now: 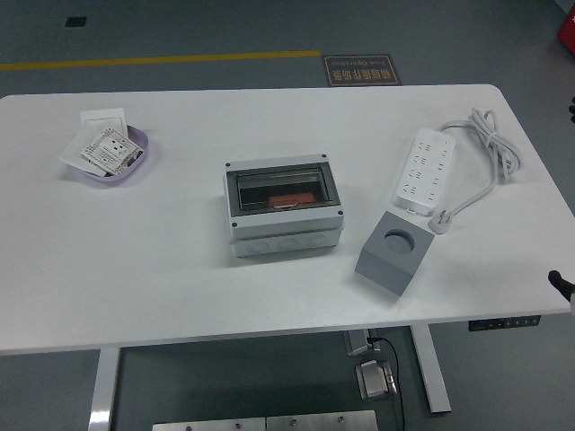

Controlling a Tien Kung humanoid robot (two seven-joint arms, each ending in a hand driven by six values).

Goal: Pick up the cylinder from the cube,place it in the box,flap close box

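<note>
The grey box (pixel 284 211) stands at the table's middle with its smoky clear flap (pixel 280 188) lying shut over the opening. An orange piece (pixel 287 200) lies inside and shows through the flap. The grey cube (pixel 391 253) stands to the box's right, tilted, and its round hole (pixel 398 239) is empty. Only a small black tip of my right hand (pixel 562 280) shows at the right edge, near the table's front right corner and apart from everything. My left arm is out of view.
A white power strip (pixel 426 170) with its coiled cable (pixel 490 144) lies at the right rear. A purple dish (pixel 115 153) holding white printed packets sits at the far left. A black part (pixel 571 109) shows at the upper right edge.
</note>
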